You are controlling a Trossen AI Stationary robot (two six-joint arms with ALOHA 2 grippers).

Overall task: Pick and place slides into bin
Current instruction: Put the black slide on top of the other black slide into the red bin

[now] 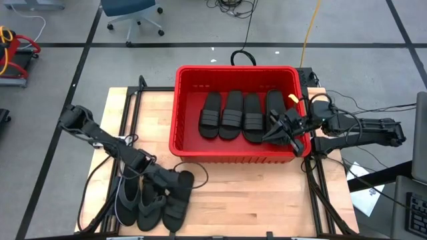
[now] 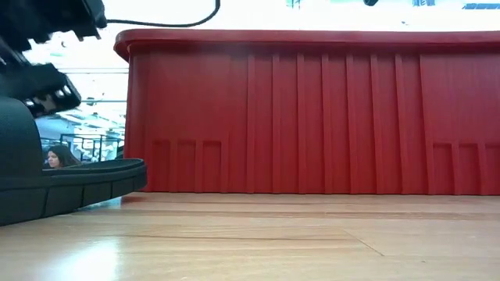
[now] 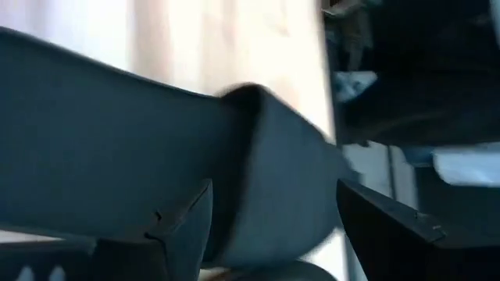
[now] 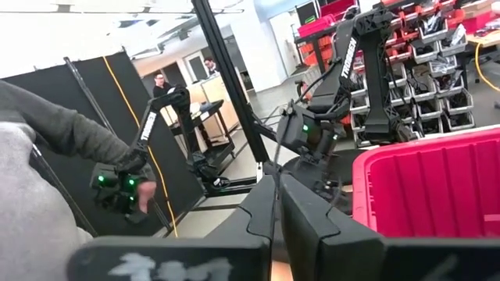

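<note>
My left tool low over counter near front-left corner, fingers spread wide either side of black slide, not clamped. Two more slides lie just beside it. My right tool at right end of red bin, fingers pressed together, holding nothing. Four slides lie abreast inside bin.

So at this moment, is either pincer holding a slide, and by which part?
Neither holds one. The left pincer is open over a slide's strap on the table. The right pincer is shut and empty over the bin's right side.
</note>
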